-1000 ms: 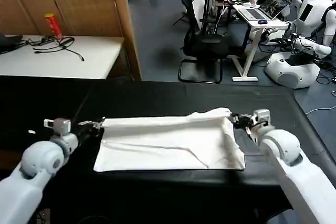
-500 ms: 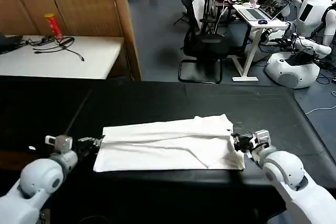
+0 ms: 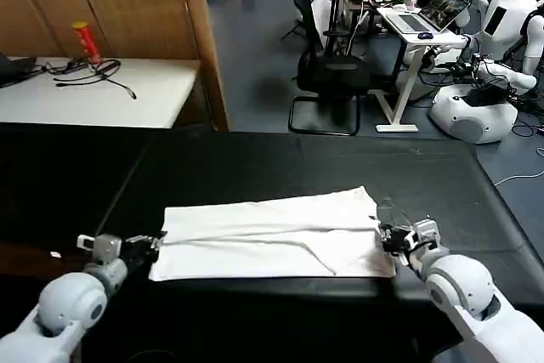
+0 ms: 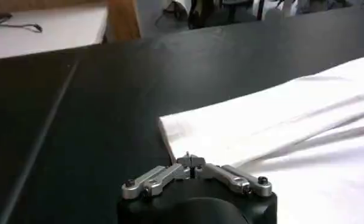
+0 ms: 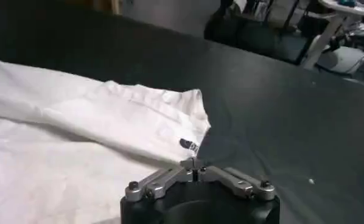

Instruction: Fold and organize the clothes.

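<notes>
T-shirt (image 3: 272, 234) lies folded, logo mostly hidden.

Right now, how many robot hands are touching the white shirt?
2, it seems. The left gripper sits at the middle of the white T-shirt's left edge, and the right gripper at its right near edge, both low on the black table.

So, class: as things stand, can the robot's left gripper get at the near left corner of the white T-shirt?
Probably yes. The left gripper sits near that corner of the T-shirt on the black table, with nothing between them.
</notes>
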Controlling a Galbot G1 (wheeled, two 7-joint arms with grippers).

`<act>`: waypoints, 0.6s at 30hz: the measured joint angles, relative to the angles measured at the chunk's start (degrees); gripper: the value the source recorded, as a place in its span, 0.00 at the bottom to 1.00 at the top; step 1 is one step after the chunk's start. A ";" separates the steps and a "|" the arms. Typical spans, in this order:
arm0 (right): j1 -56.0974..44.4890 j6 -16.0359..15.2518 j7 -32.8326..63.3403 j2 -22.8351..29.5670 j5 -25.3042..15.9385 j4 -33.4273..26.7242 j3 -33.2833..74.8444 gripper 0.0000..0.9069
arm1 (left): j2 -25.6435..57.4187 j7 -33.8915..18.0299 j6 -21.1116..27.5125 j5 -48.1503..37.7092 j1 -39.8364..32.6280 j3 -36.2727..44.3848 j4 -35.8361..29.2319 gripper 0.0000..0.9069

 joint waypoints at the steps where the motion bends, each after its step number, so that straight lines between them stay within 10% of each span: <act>1: -0.19 0.00 -0.30 0.00 0.27 0.22 0.02 0.91 | -0.05 -0.02 0.15 0.01 0.08 -0.03 -0.14 0.97; 18: 3.39 0.09 2.10 2.91 5.36 -1.37 2.26 0.97 | -0.71 -0.82 0.02 -4.15 -2.21 -3.52 -1.75 0.97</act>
